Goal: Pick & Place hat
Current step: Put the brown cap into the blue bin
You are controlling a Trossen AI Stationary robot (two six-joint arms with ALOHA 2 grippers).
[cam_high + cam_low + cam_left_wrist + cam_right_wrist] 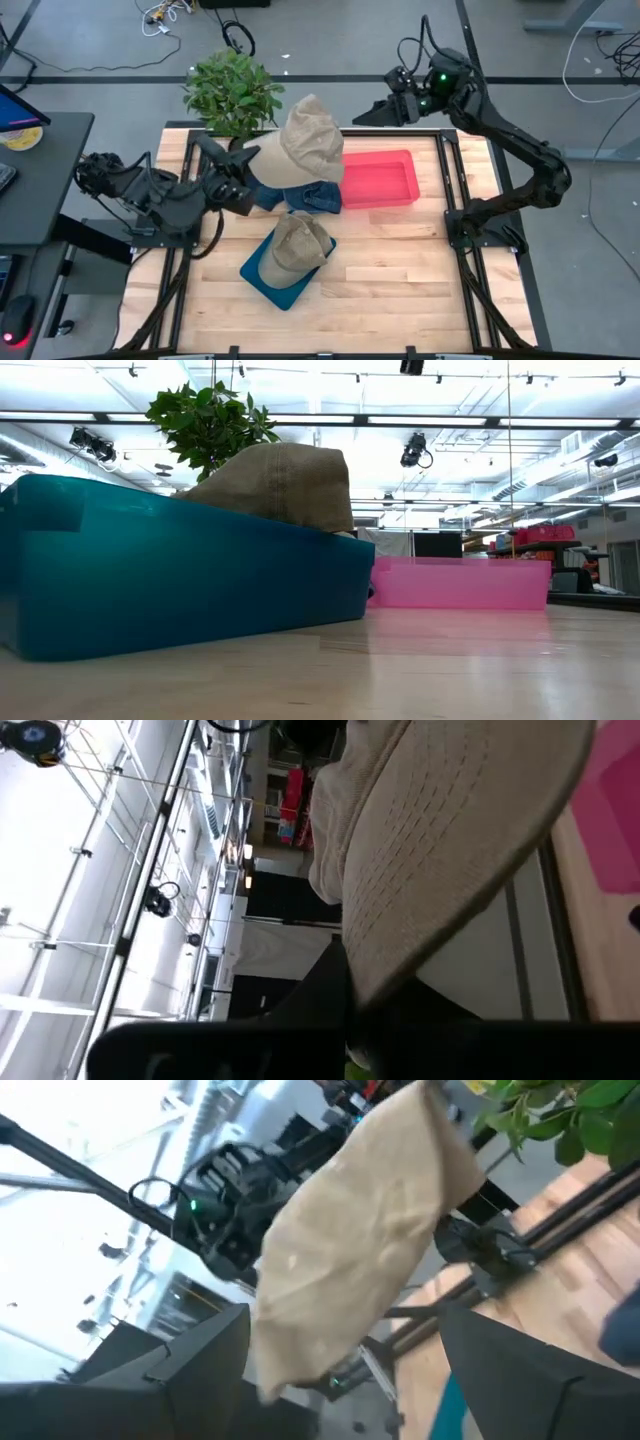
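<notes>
A beige hat [310, 140] hangs in the air over the table's far middle, held by my left gripper [246, 160], which reaches in from the left. The left wrist view shows its stitched brim [440, 850]. The right wrist view shows the same hat [360, 1230] farther off. A second beige hat [300, 243] rests crown up on a teal tray [262, 272] near the table's middle, and the low view shows this hat [285, 480] atop the tray [180, 580]. My right gripper [372, 112] is open and moves above the far edge. My left gripper holds the lifted hat by the edge of its brim [365, 985], pinched between the two fingers. It comes roughly level from the table's left. The hat is clear of the table, with its crown [318, 128] on the side away from the gripper.
A pink bin [412, 186] sits right of the lifted hat, and the low view shows this bin [460, 582] behind the tray. Dark blue cloth [300, 196] lies below the held hat. A potted plant [232, 90] stands at the far left edge. Bare wood [400, 270] fills the near right.
</notes>
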